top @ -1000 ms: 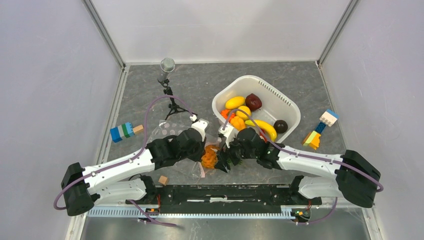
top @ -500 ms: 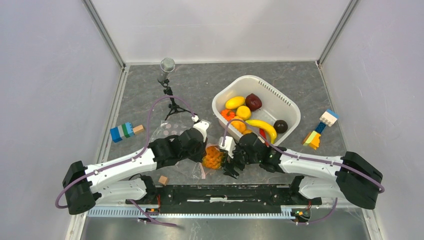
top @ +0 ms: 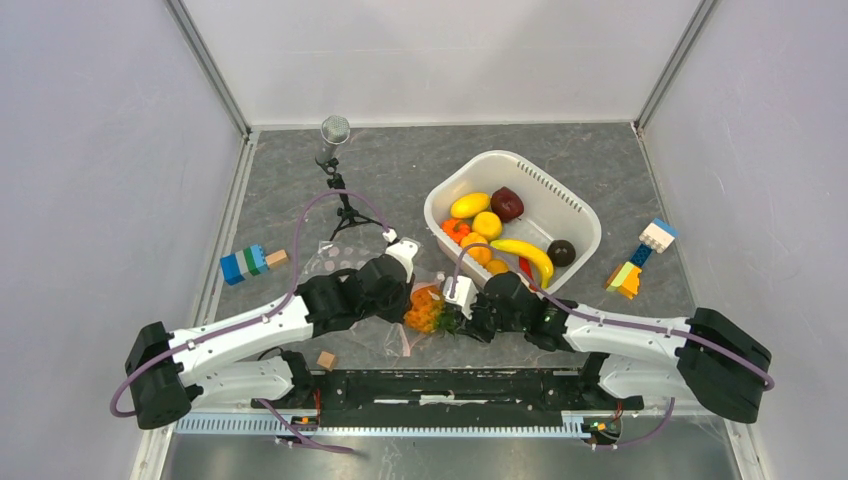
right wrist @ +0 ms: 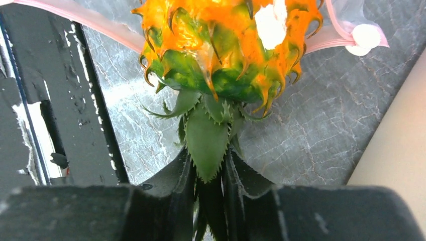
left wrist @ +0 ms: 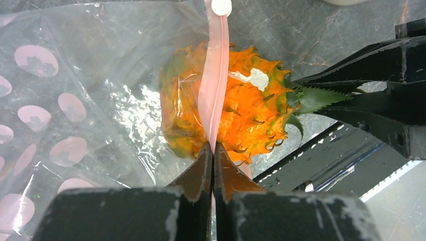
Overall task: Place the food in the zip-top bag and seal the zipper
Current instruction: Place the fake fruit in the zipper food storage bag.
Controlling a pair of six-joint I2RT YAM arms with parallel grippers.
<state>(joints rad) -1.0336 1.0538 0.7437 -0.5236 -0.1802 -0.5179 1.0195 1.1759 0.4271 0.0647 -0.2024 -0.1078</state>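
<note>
An orange toy pineapple (top: 424, 312) lies at the mouth of the clear zip-top bag (top: 345, 268), its body partly under the plastic (left wrist: 176, 115). The pink zipper (left wrist: 214, 85) crosses over the pineapple (left wrist: 248, 118). My left gripper (left wrist: 212, 146) is shut on that zipper strip. My right gripper (right wrist: 208, 168) is shut on the pineapple's green leafy top (right wrist: 206, 135), with the fruit (right wrist: 216, 40) just ahead of it. The white slider (right wrist: 364, 38) sits at the zipper's end. More food stays in the white tub (top: 560, 193): banana (top: 527, 256), lemon (top: 487, 223), mango (top: 468, 205), maroon pieces.
Block stacks lie at the left (top: 246, 263) and right (top: 640, 258). A small wooden cube (top: 325, 359) sits near the left base. A microphone on a tripod (top: 335, 135) stands behind the bag. The black base rail (top: 450, 385) runs close below both grippers.
My right gripper was open around the pineapple's leaves and has closed on them. The pineapple has shifted slightly toward the bag mouth. The left gripper has kept its hold.
</note>
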